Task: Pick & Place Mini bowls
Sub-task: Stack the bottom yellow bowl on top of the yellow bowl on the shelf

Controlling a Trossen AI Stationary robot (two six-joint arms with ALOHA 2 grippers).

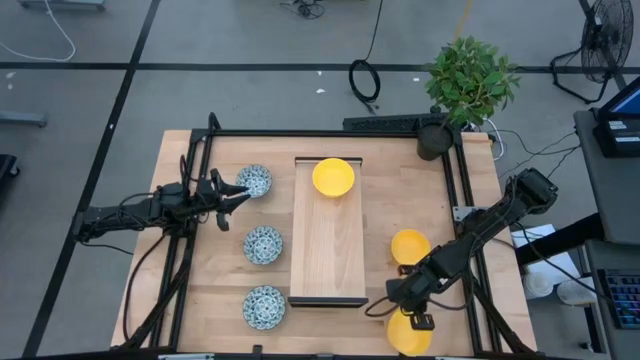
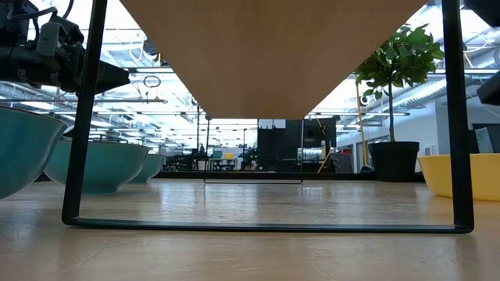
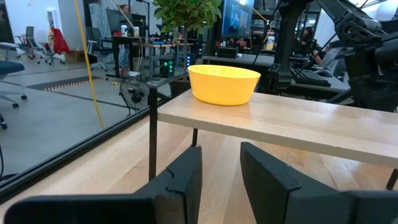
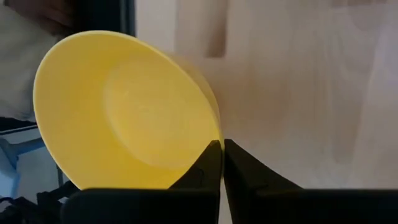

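Right wrist view: unlabelled yellow bowl [image 4: 124, 112]

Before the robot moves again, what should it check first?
1. Right gripper gripping the yellow bowl by its rim, jaws shut: ok.
2. That bowl level: not ok, it looks tilted in the right wrist view.
3. Room left on the wooden tray: ok, only one yellow bowl sits at its far end.
4. Left gripper empty: ok, jaws partly open by the nearest patterned bowl.
5. Left gripper touching that patterned bowl: no.
6. Other yellow bowl out of the right arm's way: cannot tell.
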